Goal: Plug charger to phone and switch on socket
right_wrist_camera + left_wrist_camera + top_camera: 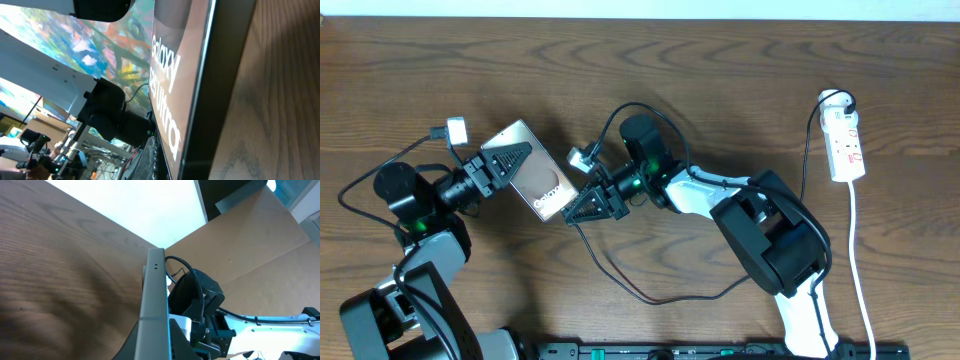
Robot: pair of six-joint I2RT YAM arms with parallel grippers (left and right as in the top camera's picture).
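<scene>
The phone (542, 180) is tilted up off the table, and my left gripper (506, 162) is shut on its upper left end. In the left wrist view the phone (152, 300) shows edge-on between the jaws (156, 352). My right gripper (582, 208) is at the phone's lower right end, fingers together where the charger cable (650, 298) begins; the plug tip is hidden. The right wrist view shows the phone's glossy face (172, 75) with its lettering and one finger (152, 160) by it. The socket (845, 140) lies far right.
The charger cable loops over the table in front of the right arm and runs up to the socket's top end. The socket's white cord (860, 270) runs down the right side. Thick arm cables (620, 120) arch above both wrists.
</scene>
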